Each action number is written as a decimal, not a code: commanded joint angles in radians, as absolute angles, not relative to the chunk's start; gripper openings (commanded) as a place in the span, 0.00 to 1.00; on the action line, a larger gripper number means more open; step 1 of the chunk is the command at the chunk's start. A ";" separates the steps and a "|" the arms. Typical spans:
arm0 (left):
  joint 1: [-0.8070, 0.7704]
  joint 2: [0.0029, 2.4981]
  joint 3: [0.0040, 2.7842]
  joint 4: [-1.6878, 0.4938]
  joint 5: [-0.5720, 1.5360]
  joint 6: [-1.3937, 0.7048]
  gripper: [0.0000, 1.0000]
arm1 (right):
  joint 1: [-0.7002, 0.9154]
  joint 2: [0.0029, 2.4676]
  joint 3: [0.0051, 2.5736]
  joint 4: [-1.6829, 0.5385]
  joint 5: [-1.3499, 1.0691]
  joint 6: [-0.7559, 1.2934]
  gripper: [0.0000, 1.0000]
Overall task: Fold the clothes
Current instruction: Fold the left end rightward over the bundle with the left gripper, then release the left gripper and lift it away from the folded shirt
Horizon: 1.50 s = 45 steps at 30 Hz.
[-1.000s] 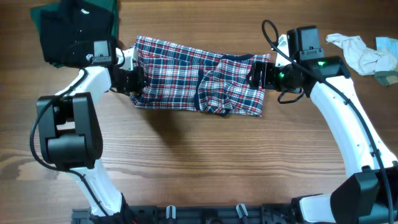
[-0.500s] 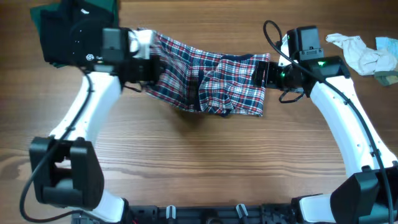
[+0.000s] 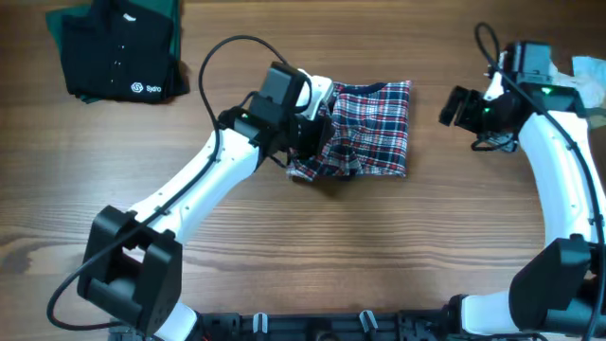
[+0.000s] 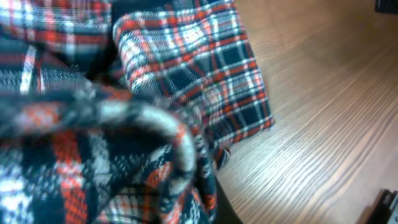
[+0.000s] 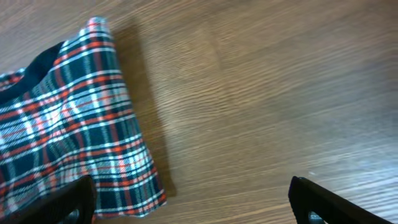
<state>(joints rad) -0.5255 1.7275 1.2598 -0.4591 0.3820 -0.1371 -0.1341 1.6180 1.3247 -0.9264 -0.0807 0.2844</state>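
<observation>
At mid-desk [image 3: 312, 237], my left end effector [image 3: 311, 140] pinches the shirt [image 3: 374, 123], one edge doubled over the rest. My right end effector [image 3: 453, 106] gapes wide, empty, just beside. Folding step; next, I judge: lay the edge flat, release.

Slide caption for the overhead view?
Left gripper pinches the red, white and navy plaid shirt, doubled over; right gripper open, apart.

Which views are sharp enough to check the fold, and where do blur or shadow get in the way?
Overhead: sharp, evenly lit, plaid shirt clear, soft shadows on the table. Left wrist: cloth nearest the lens blurred, farther layer readable. Right wrist: fairly sharp; dark shadow beside the shirt's edge, faint glare on the wood.
</observation>
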 commanded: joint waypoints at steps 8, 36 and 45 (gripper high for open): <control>-0.661 1.711 1.259 -0.290 0.255 -0.165 0.04 | -0.141 1.633 1.232 -0.878 -0.160 0.286 1.00; -0.700 1.681 1.370 -0.425 -0.187 -0.055 0.07 | -0.081 1.707 1.104 -0.717 -0.271 0.262 0.98; -0.756 1.682 1.425 -0.477 -0.132 -0.004 0.11 | -0.081 1.710 1.104 -0.717 -0.272 0.262 0.99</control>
<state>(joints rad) -0.7460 1.7145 1.3945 -0.4721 -0.1822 -0.0284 -0.0837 1.6901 1.1145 -0.7197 -0.2546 0.2749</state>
